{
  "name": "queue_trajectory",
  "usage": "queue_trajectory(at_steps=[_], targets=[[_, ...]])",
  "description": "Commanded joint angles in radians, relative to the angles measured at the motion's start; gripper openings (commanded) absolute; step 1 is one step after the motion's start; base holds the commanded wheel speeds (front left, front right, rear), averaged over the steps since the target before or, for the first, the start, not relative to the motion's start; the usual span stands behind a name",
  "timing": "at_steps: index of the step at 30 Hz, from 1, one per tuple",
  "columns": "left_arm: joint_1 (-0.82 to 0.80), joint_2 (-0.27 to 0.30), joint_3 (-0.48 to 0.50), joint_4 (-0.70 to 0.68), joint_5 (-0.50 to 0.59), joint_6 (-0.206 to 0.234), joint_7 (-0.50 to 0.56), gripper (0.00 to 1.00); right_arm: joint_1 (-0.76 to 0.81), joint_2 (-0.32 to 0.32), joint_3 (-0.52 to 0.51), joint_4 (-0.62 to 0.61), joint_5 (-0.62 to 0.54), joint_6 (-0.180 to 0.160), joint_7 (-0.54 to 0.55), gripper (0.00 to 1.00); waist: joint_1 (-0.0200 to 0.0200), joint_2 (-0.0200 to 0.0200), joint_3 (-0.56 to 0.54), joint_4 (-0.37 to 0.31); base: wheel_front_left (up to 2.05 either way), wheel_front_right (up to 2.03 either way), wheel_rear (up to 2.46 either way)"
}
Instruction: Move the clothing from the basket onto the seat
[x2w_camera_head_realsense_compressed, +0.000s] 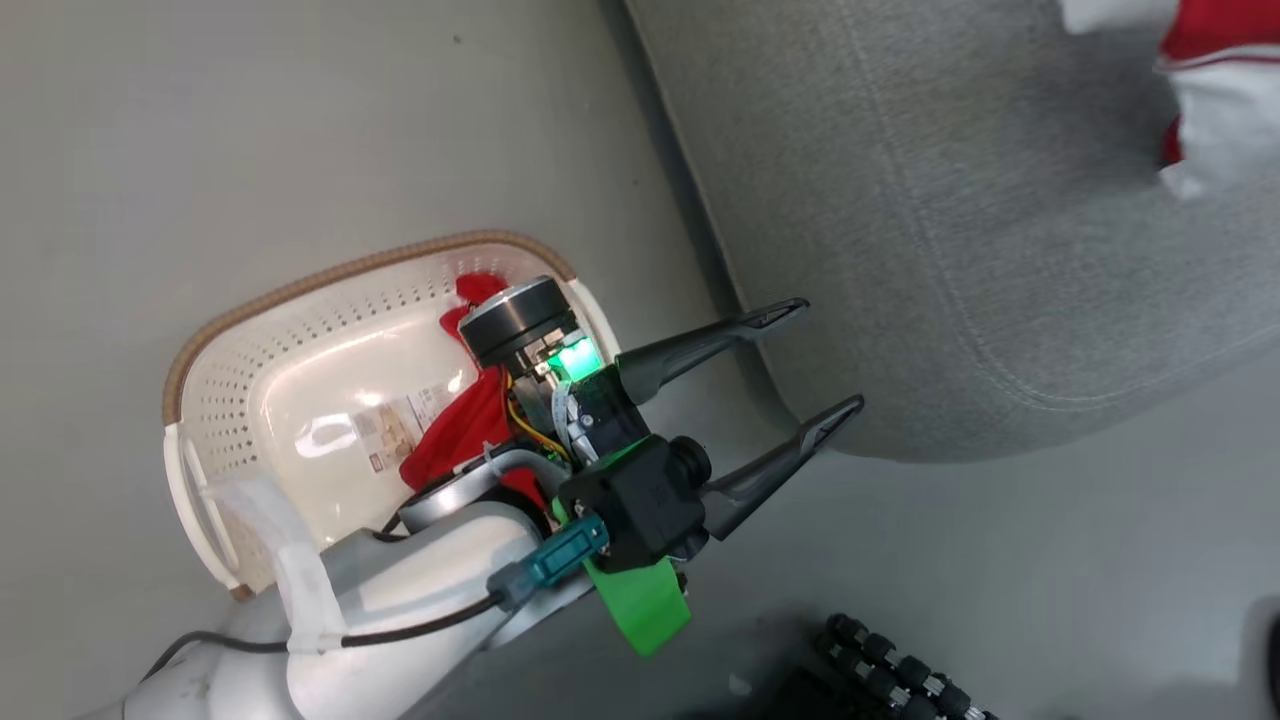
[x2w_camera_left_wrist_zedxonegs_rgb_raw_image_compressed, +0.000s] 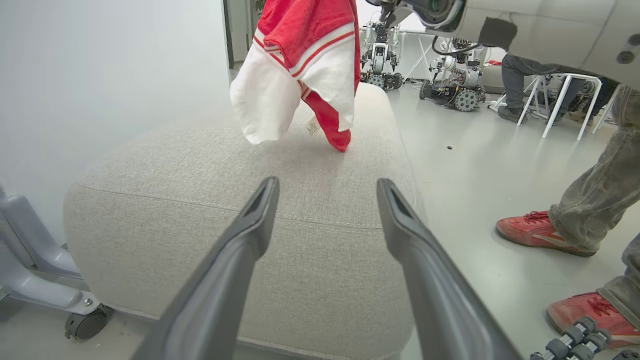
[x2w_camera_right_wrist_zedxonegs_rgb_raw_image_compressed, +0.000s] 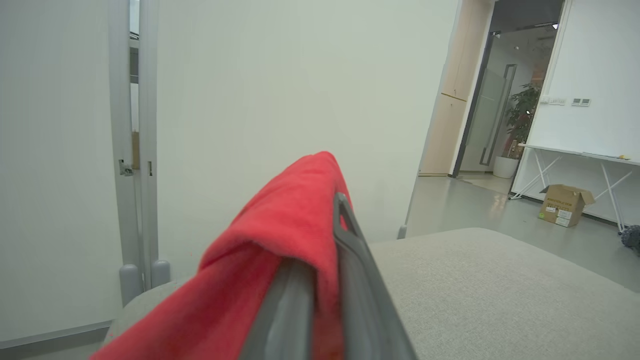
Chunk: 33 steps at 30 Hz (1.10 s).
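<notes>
Left gripper (x2w_camera_head_realsense_compressed: 828, 354), nearest us: fingers spread wide and empty, between the basket (x2w_camera_head_realsense_compressed: 300, 285) and the seat (x2w_camera_head_realsense_compressed: 950, 250), aimed at the seat's edge. Within the basket we see red clothing (x2w_camera_head_realsense_compressed: 470, 420) against the wall nearer the seat, partly hidden by the arm. Beside it, on the basket's bottom, lies a label (x2w_camera_head_realsense_compressed: 400, 425) whose print is too small to read. Farther on, the right gripper (x2w_camera_right_wrist_zedxonegs_rgb_raw_image_compressed: 330, 210) is closed on a red-and-white garment (x2w_camera_left_wrist_zedxonegs_rgb_raw_image_compressed: 300, 60). The garment hangs over the seat with its lowest red tip at or just above the cushion; we cannot tell whether it touches. A small tag (x2w_camera_left_wrist_zedxonegs_rgb_raw_image_compressed: 312, 127) on it bears writing we cannot read. We judge the task partway: one garment is over the seat but not yet released, and at least one more piece lies in the basket. Farthest, a cardboard box (x2w_camera_right_wrist_zedxonegs_rgb_raw_image_compressed: 567, 204) carries labels, likewise illegible.
</notes>
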Motion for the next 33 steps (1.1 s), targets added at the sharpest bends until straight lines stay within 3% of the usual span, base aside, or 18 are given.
queue_trajectory(at_steps=[1, 7, 14, 16, 19, 27, 33], targets=[[-0.026, 0.008, 0.001, -0.011, 0.011, -0.002, -0.007, 1.00, -0.064, -0.033, -0.025, 0.026, 0.031, 0.000, 0.016, 0.00, -0.0002, 0.0000, 0.163, 0.123, 0.00, 0.00, 0.00], [-0.047, 0.019, -0.004, -0.034, 0.024, -0.002, -0.033, 1.00, -0.238, -0.138, -0.098, 0.177, 0.051, 0.000, 0.102, 0.00, -0.0002, 0.0000, 0.258, 0.185, 0.00, 0.00, 0.00], [-0.055, -0.040, -0.038, 0.008, 0.033, -0.003, -0.085, 1.00, -0.275, -0.160, -0.111, 0.394, -0.047, 0.000, 0.123, 0.00, -0.0002, 0.0000, 0.264, 0.273, 0.00, 0.00, 0.00], [-0.046, -0.054, -0.042, 0.022, 0.026, -0.003, -0.094, 1.00, -0.269, -0.145, -0.116, 0.446, -0.077, 0.000, 0.116, 0.16, -0.0002, 0.0000, 0.248, 0.286, 0.00, 0.00, 0.00], [-0.028, -0.066, -0.039, 0.041, 0.022, -0.001, -0.106, 1.00, -0.264, -0.124, -0.152, 0.508, -0.120, 0.000, 0.097, 1.00, -0.0002, 0.0000, 0.206, 0.301, 0.00, 0.00, 0.00], [0.047, -0.101, 0.005, 0.079, -0.011, 0.025, -0.114, 1.00, -0.154, -0.003, -0.234, 0.562, -0.231, 0.000, 0.016, 1.00, -0.0002, 0.0000, 0.014, 0.326, 0.00, 0.00, 0.00], [0.152, -0.127, 0.091, 0.103, -0.038, 0.053, -0.112, 1.00, 0.017, 0.088, -0.234, 0.438, -0.313, 0.000, -0.002, 1.00, -0.0002, 0.0000, -0.150, 0.352, 0.00, 0.00, 0.00]])
